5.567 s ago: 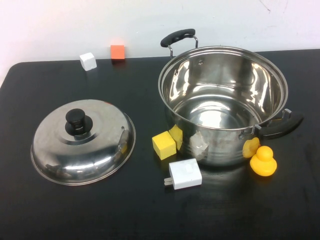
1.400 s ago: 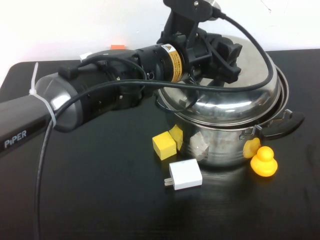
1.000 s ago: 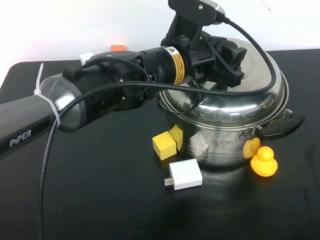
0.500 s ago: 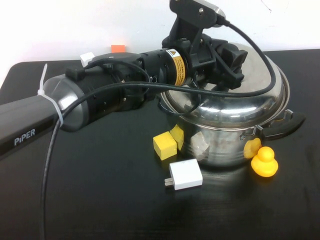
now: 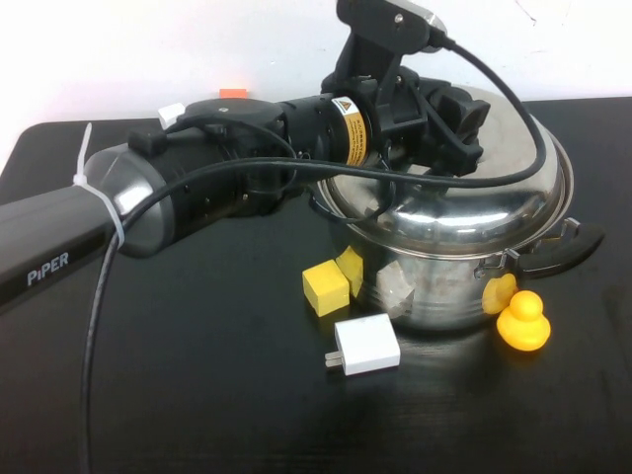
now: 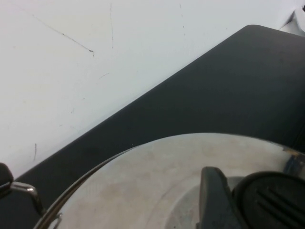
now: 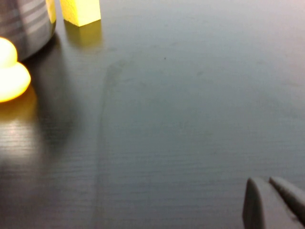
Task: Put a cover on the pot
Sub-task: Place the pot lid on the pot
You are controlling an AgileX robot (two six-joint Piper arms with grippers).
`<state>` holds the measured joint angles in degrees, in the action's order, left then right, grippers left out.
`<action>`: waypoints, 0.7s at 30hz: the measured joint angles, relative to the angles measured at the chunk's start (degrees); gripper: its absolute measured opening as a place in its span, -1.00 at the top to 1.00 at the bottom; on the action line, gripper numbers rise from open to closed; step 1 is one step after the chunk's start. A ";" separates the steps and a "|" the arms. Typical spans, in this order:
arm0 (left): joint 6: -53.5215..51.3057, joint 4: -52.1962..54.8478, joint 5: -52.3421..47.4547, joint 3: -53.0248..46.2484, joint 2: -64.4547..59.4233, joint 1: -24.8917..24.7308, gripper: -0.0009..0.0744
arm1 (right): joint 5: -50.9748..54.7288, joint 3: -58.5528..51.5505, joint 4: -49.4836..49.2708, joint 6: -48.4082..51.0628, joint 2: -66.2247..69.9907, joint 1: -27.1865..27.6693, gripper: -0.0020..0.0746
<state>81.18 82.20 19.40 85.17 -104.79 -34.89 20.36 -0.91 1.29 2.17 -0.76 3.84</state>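
The steel pot (image 5: 434,286) with black side handles (image 5: 558,247) stands at the right of the black table. The domed steel lid (image 5: 494,188) lies over its opening, its edge down at the rim. My left gripper (image 5: 462,114) reaches over the pot from the left and is shut on the lid's black knob. In the left wrist view one finger (image 6: 214,200) presses against the knob (image 6: 274,202) on the lid (image 6: 152,181). My right gripper (image 7: 274,202) is shut and empty, low over bare table to the right of the pot (image 7: 24,21); it is out of the high view.
A yellow cube (image 5: 324,288), a white charger (image 5: 364,345) and a yellow rubber duck (image 5: 522,319) lie in front of the pot. A white cube (image 5: 171,114) and an orange cube (image 5: 233,95) sit at the back edge. The left arm (image 5: 197,197) spans the table's left half.
The lid lay on the table at the left at first; my left gripper has carried it over the pot. In the last second it tipped level and settled on the rim.
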 joint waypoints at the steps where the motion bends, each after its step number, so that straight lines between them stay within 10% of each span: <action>1: 0.19 0.10 0.00 0.00 0.00 0.00 0.12 | 0.00 0.00 0.00 0.00 0.00 0.00 0.95; 11: -2.12 1.63 -1.99 0.00 2.35 0.00 -0.41 | 0.00 0.00 0.00 0.00 0.00 0.00 0.95; 21: -5.02 3.23 -9.10 0.00 13.18 0.00 -0.42 | 0.00 0.00 0.00 0.00 0.00 0.00 0.95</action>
<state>76.16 85.43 10.30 85.17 -91.61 -34.89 20.36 -0.91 1.29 2.17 -0.76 3.84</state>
